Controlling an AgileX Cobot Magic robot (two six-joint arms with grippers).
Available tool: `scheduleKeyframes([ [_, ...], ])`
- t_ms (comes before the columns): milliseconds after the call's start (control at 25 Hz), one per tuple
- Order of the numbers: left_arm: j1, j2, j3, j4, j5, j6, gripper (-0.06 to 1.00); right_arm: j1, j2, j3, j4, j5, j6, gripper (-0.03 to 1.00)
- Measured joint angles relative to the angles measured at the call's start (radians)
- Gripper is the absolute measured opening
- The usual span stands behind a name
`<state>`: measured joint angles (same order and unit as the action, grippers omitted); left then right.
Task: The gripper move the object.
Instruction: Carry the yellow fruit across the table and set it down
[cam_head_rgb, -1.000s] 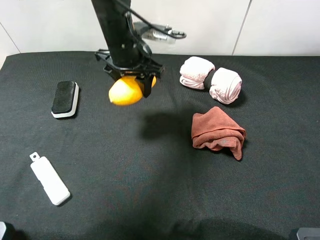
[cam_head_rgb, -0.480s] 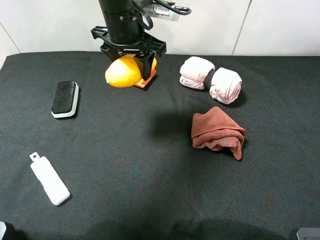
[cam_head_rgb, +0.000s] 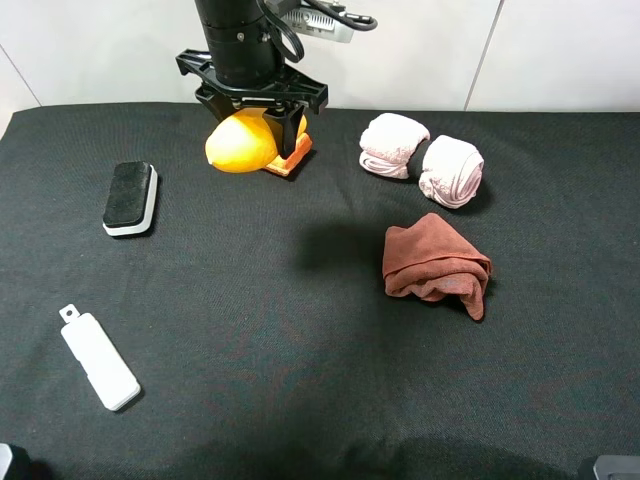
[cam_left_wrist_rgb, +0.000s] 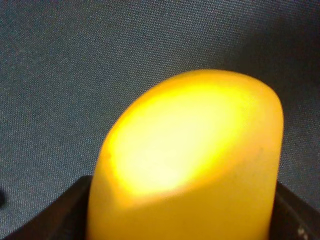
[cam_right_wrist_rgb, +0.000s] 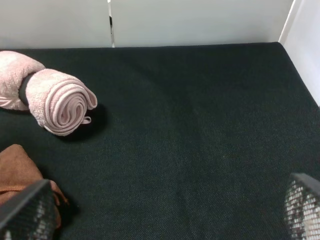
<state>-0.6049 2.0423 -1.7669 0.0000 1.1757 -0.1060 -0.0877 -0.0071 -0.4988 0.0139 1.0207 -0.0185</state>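
Observation:
My left gripper (cam_head_rgb: 256, 138) is shut on the glossy yellow-orange mango (cam_head_rgb: 236, 148) and holds it at the back of the black table, left of centre. In the left wrist view the mango (cam_left_wrist_rgb: 190, 160) fills the frame between the dark fingers (cam_left_wrist_rgb: 62, 212), with black cloth below it. An orange waffle wedge (cam_head_rgb: 292, 160) lies on the table just right of the mango, partly hidden by the gripper. My right gripper (cam_right_wrist_rgb: 167, 200) is open and empty, with its fingers (cam_right_wrist_rgb: 25, 210) wide apart over bare cloth at the table's right side.
A black-and-white eraser (cam_head_rgb: 130, 197) lies at the left and a white rectangular bar (cam_head_rgb: 98, 360) at the front left. Two pink rolled towels (cam_head_rgb: 395, 145) (cam_head_rgb: 452, 170) sit at the back right, with a crumpled brown cloth (cam_head_rgb: 435, 265) in front of them.
My left gripper has lifted the mango higher above the table. The orange wedge, hidden behind it before, now shows. The right arm has not moved.

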Motion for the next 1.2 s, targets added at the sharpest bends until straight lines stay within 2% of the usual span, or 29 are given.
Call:
scheduleKeyframes([
  [280,0.0,-0.028,0.01,0.015,0.0,0.0,0.66,0.0,0.0,0.0,0.0,0.0,0.0,0.7],
  [520,0.0,-0.088,0.109,0.034,0.0,-0.002,0.66,0.0,0.0,0.0,0.0,0.0,0.0,0.7],
  [800,0.0,-0.2,0.317,0.044,-0.009,-0.026,0.66,0.0,0.0,0.0,0.0,0.0,0.0,0.7],
  [1200,0.0,-0.435,0.706,0.085,-0.186,-0.126,0.66,0.0,0.0,0.0,0.0,0.0,0.0,0.7],
])
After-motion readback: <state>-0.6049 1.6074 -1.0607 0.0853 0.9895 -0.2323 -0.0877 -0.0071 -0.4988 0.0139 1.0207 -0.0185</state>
